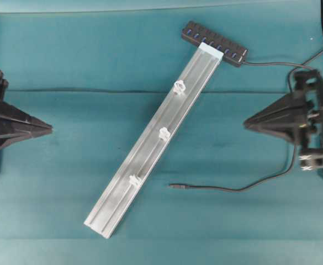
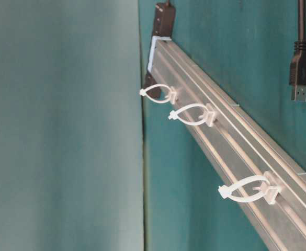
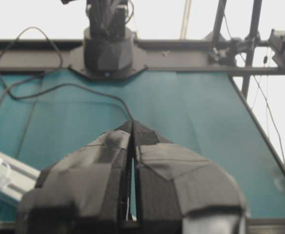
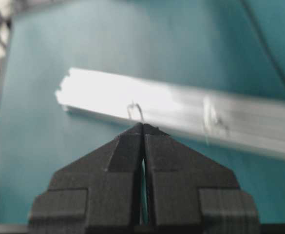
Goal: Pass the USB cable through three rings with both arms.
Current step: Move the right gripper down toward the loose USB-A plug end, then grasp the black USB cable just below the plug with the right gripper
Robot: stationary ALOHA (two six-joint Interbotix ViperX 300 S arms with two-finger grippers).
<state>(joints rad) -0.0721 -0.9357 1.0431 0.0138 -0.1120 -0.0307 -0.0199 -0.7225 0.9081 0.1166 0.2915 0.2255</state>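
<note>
Overhead view gives me the whole layout: USB cable (image 1: 227,189) lies loose on the teal worktop (image 1: 51,182), right of the rail (image 1: 150,149), its plug near the nearest of the three rings (image 1: 164,133). Left gripper (image 1: 49,128) and right gripper (image 1: 246,123) are apart, fingers pressed closed, empty. The table-level view best shows me the rings as open white loops. Farthest, the hub (image 1: 215,43).
</note>
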